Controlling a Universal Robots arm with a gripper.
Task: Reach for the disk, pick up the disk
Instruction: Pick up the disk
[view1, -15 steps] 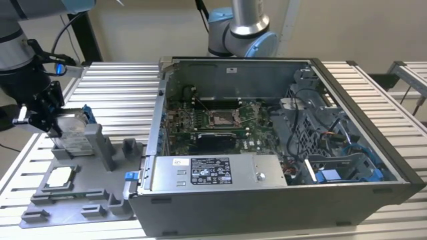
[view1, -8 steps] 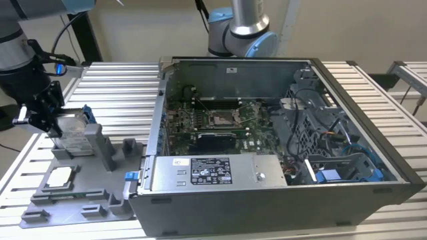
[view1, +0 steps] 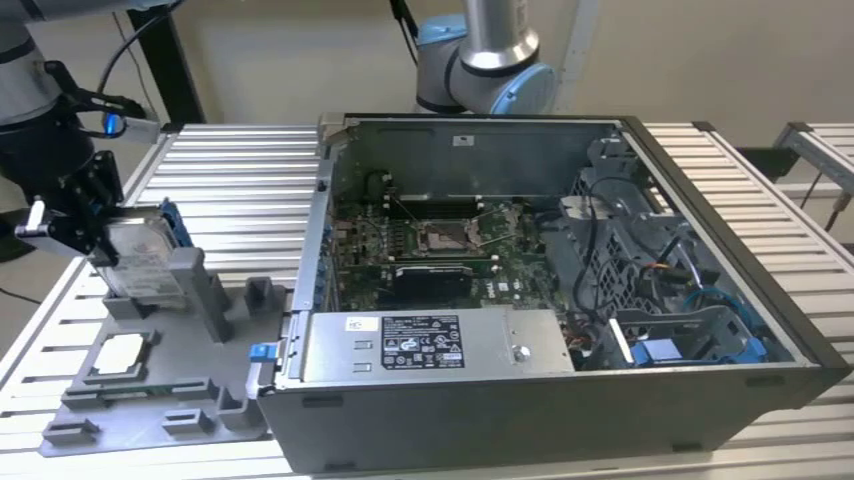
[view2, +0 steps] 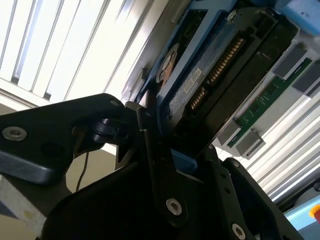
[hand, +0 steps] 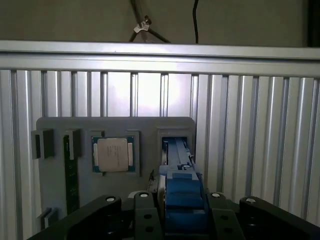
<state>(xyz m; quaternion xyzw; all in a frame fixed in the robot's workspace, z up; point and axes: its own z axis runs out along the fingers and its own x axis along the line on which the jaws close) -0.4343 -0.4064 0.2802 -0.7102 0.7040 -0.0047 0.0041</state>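
Observation:
The disk (view1: 144, 260) stands on edge at the far left corner of the grey fixture plate (view1: 174, 395), silver face and blue frame showing. My black gripper (view1: 107, 248) sits over it from the exterior view's left, its fingers down both flat sides. The first wrist view has the disk's blue edge (hand: 182, 192) between the two fingers (hand: 144, 215), running down toward the upright slot (hand: 175, 145). In the second wrist view a finger (view2: 150, 145) presses against the disk (view2: 200, 85). The gripper is shut on the disk. I cannot tell whether the disk's lower edge has left the slot.
A small square chip (view1: 120, 352) (hand: 114, 154) lies in a pocket of the fixture plate, beside a green memory stick (hand: 71, 170). An open computer case (view1: 534, 290) stands to the exterior view's right on the slatted metal table (view1: 227, 170). Another arm's base (view1: 487, 60) rises behind the case.

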